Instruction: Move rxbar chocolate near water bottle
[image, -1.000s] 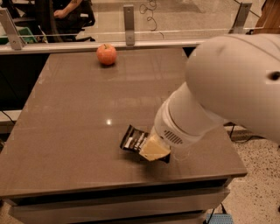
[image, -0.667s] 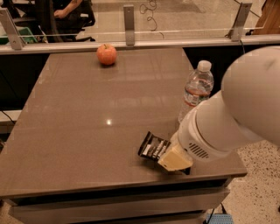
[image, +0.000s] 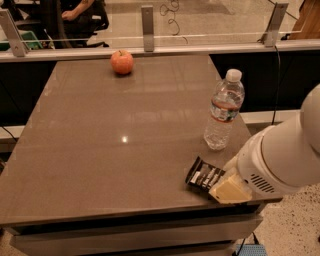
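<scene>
A: At the near right corner of the brown table (image: 100, 150), we see the gripper (image: 227, 189) clamped on the rxbar chocolate (image: 204, 176), close to the edge.
B: We see the water bottle (image: 224, 111) upright just behind it, apart. An apple (image: 122, 62) sits by the far edge; beyond the glass partition (image: 210, 20), a person (image: 75, 12) sits.

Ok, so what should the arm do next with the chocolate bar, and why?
Probably move the rxbar chocolate slightly nearer the bottle, set it down, then open the gripper. The bar appears to be held just over the table just in front of the water bottle, apart from it but close, with the gripper at the bar's end by the front edge.
</scene>
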